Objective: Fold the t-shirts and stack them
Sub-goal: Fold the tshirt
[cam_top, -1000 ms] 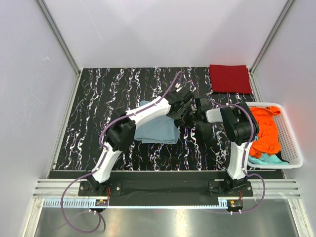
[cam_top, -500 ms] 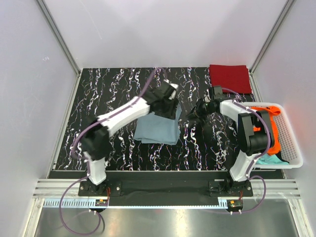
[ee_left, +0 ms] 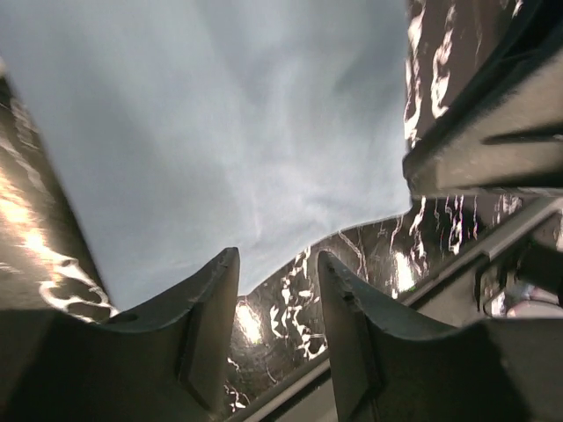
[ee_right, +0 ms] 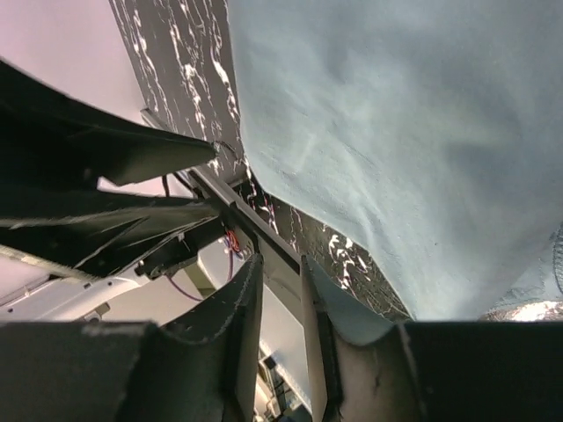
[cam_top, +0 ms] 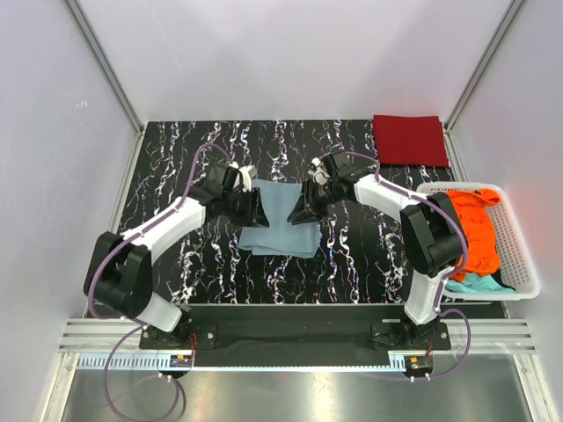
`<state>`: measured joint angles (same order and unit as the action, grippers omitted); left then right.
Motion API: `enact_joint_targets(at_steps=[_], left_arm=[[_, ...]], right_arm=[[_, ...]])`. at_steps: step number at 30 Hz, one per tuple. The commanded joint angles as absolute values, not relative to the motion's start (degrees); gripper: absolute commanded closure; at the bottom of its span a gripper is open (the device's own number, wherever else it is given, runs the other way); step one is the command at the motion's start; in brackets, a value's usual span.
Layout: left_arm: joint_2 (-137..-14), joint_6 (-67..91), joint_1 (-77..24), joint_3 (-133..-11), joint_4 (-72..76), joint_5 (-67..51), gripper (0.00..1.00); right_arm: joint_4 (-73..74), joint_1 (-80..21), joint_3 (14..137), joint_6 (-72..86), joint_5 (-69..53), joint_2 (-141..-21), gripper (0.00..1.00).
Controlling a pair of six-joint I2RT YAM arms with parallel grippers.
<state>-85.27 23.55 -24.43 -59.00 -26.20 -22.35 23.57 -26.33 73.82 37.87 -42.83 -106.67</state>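
A dusty grey-blue t-shirt (cam_top: 280, 224) lies folded flat at the table's middle. My left gripper (cam_top: 255, 207) sits low at its left edge, open and empty; in the left wrist view (ee_left: 277, 255) the cloth (ee_left: 220, 114) fills the area beyond the fingers. My right gripper (cam_top: 302, 211) sits at the shirt's right edge, jaws slightly parted with nothing between them (ee_right: 281, 259), the cloth (ee_right: 396, 132) lying below the fingers. A dark red t-shirt (cam_top: 409, 139) lies folded at the back right. Orange (cam_top: 475, 233) and teal (cam_top: 471, 283) t-shirts lie crumpled in the basket.
The white slatted basket (cam_top: 521, 257) stands at the table's right edge. The black marbled table (cam_top: 176, 255) is walled by white panels on three sides. A metal rail (cam_top: 281, 338) runs along the near edge by the arm bases.
My left arm swung from over the shirt's far right corner to its left edge. My right gripper moved left from beside the shirt to its right edge. The shirt stayed put.
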Motion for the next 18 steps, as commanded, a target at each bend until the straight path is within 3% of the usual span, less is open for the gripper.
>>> enact_joint_targets(at_steps=[1, 15, 18], left_arm=[[-87.5, 23.8, -23.0, -56.7, -15.0, -30.9, 0.57], [-91.1, 22.5, -22.9, -43.8, -13.5, -30.3, 0.61], [-86.9, 22.6, -22.9, -43.5, -16.3, -31.5, 0.55]], right_arm=[[24.1, -25.7, 72.9, 37.7, -44.7, -107.8, 0.7], [22.6, -21.8, 56.7, 33.0, -41.5, -105.1, 0.73], [22.6, -21.3, 55.3, 33.6, -41.8, -101.4, 0.73]])
